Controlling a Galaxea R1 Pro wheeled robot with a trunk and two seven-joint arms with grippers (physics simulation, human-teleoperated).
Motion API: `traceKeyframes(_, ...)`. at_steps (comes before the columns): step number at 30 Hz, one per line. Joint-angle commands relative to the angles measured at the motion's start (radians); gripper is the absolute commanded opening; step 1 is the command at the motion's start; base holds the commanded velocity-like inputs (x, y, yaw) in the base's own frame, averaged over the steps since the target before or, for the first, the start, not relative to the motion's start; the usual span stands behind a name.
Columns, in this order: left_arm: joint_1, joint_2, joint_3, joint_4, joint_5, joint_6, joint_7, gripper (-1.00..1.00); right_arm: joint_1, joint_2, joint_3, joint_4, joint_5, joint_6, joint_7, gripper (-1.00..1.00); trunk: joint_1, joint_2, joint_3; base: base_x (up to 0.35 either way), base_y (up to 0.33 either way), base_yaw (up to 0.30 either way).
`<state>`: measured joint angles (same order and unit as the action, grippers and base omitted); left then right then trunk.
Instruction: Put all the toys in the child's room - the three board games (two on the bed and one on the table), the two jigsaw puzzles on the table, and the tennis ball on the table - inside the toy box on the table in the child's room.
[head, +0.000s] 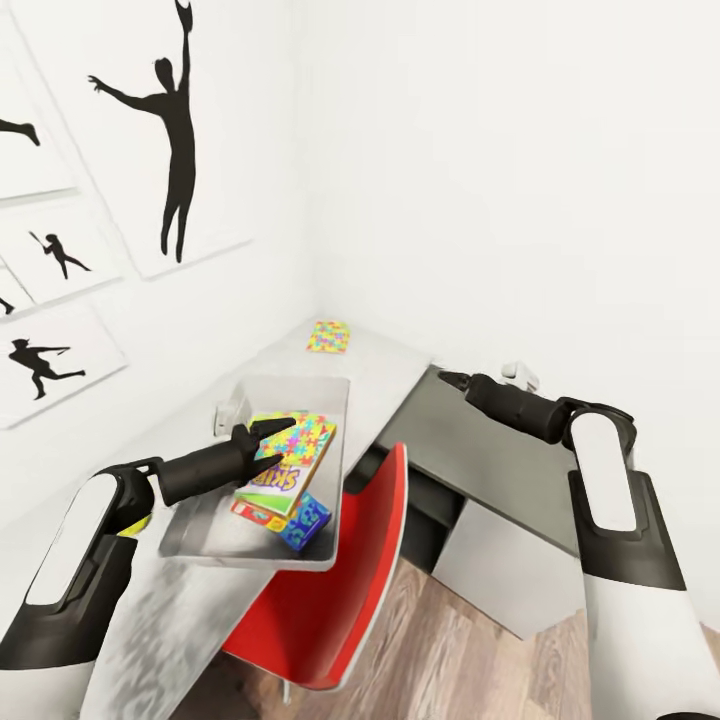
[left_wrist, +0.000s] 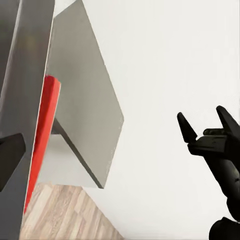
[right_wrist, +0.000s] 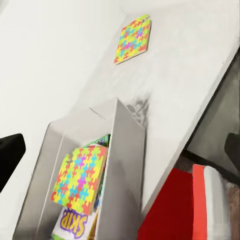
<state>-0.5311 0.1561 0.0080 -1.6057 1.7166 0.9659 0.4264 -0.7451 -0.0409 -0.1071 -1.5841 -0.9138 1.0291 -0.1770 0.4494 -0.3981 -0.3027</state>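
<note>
**One puzzle in the box, one out on the bench**

Two jigsaw puzzles show in the head view. One jigsaw puzzle (head: 300, 432) lies inside the toy box (head: 318, 383), on top of the white-and-green Skip-Bo board game (head: 283, 478), with a smaller blue board game (head: 305, 520) at the box's near end. The other jigsaw puzzle (head: 328, 336) lies flat on the pale bench (head: 385, 365), well apart from the box, near the corner of the white walls.

The left claw (head: 284, 441) hangs over the open toy box, just above the puzzle inside it; its two dark fingers are spread and grip nothing. The right claw (head: 448, 379) reaches over the lower dark grey cabinet (head: 440, 435) beside the bench; seen from the left wrist, its fingers (left_wrist: 186, 128) stand apart and empty.

A red chair (head: 350, 580) is pushed against the bench edge, just beside the toy box, above the wood-plank floor (head: 470, 660). Black silhouette posters (head: 165, 130) hang on the wall at the left.
</note>
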Motion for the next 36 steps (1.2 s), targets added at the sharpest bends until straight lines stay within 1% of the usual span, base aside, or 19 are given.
traceKeyframes(1,-0.001,0.0,0.001,-0.001,0.01,0.002,0.01,1.0,-0.001,0.0,0.0,0.0,-0.011,0.004,-0.01,1.0,0.001,-0.002,-0.002,0.0,0.0,-0.282)
traceKeyframes(3,-0.022,0.005,0.003,-0.001,0.009,0.002,0.013,1.0,0.009,-0.004,-0.002,0.0,-0.011,0.007,-0.01,1.0,0.001,-0.002,-0.002,0.0,0.0,-0.282)
traceKeyframes(5,-0.072,0.022,0.006,-0.001,0.01,0.003,0.02,1.0,0.028,-0.018,-0.006,0.0,-0.012,0.012,-0.009,1.0,0.001,-0.002,-0.002,0.0,0.0,-0.282)
traceKeyframes(8,-0.099,0.032,0.007,-0.001,0.011,0.003,0.024,1.0,0.037,-0.027,-0.007,-0.001,-0.012,0.014,-0.008,1.0,0.001,-0.002,-0.002,0.0,0.0,-0.283)
traceKeyframes(11,-0.155,0.051,0.007,-0.001,0.014,0.003,0.033,1.0,0.05,-0.043,-0.009,-0.001,-0.013,0.017,-0.007,1.0,0.001,-0.002,-0.002,0.0,0.0,-0.283)
traceKeyframes(13,-0.216,0.066,0.008,0.0,0.015,0.003,0.042,1.0,0.061,-0.055,-0.01,-0.002,-0.015,0.018,0.001,1.0,0.001,-0.002,-0.002,0.0,0.0,-0.283)
traceKeyframes(14,-0.216,0.066,0.008,0.0,0.015,0.003,0.042,1.0,0.061,-0.055,-0.01,-0.002,-0.015,0.018,0.001,1.0,0.001,-0.002,-0.002,0.0,0.0,-0.283)
traceKeyframes(16,-0.277,0.081,0.009,0.003,0.016,0.004,0.056,1.0,0.076,-0.064,-0.011,-0.003,-0.018,0.018,0.017,1.0,0.001,-0.002,-0.002,0.0,0.0,-0.283)
traceKeyframes(19,-0.305,0.089,0.01,0.005,0.016,0.004,0.067,1.0,0.085,-0.067,-0.012,-0.003,-0.018,0.018,0.027,1.0,0.001,-0.002,-0.002,0.0,0.0,-0.283)
traceKeyframes(21,-0.359,0.105,0.01,0.009,0.015,0.004,0.096,1.0,0.107,-0.072,-0.013,-0.005,-0.019,0.018,0.049,1.0,0.001,-0.002,-0.002,0.0,0.0,-0.284)
traceKeyframes(22,-0.359,0.105,0.01,0.009,0.015,0.004,0.096,1.0,0.107,-0.072,-0.013,-0.005,-0.019,0.018,0.049,1.0,0.001,-0.002,-0.002,0.0,0.0,-0.284)
traceKeyframes(24,-0.41,0.117,0.011,0.014,0.01,0.003,0.137,1.0,0.131,-0.076,-0.016,-0.006,-0.02,0.018,0.071,1.0,0.001,-0.002,-0.002,0.0,0.0,-0.284)
traceKeyframes(25,-0.41,0.117,0.011,0.014,0.01,0.003,0.137,1.0,0.131,-0.076,-0.016,-0.006,-0.02,0.018,0.071,1.0,0.001,-0.002,-0.002,0.0,0.0,-0.284)
traceKeyframes(27,-0.462,0.128,0.01,0.029,0.006,0.002,0.194,1.0,0.155,-0.08,-0.021,-0.01,-0.02,0.018,0.09,1.0,0.001,-0.002,-0.002,0.0,0.0,-0.284)
traceKeyframes(30,-0.489,0.134,0.01,0.044,0.004,0.002,0.228,1.0,0.167,-0.085,-0.024,-0.013,-0.02,0.018,0.098,1.0,0.001,-0.002,-0.002,0.0,0.0,-0.284)
traceKeyframes(32,-0.544,0.148,0.008,0.088,0.001,0.002,0.305,1.0,0.196,-0.099,-0.031,-0.018,-0.02,0.018,0.11,1.0,0.001,-0.002,-0.002,0.0,0.0,-0.285)
traceKeyframes(33,-0.544,0.148,0.008,0.088,0.001,0.002,0.305,1.0,0.196,-0.099,-0.031,-0.018,-0.02,0.018,0.11,1.0,0.001,-0.002,-0.002,0.0,0.0,-0.285)
traceKeyframes(35,-0.597,0.158,0.007,0.143,-0.001,0.001,0.381,1.0,0.224,-0.12,-0.041,-0.02,-0.02,0.018,0.12,1.0,0.001,-0.002,-0.002,0.0,0.0,-0.285)
traceKeyframes(36,-0.597,0.158,0.007,0.143,-0.001,0.001,0.381,1.0,0.224,-0.12,-0.041,-0.02,-0.02,0.018,0.12,1.0,0.001,-0.002,-0.002,0.0,0.0,-0.286)
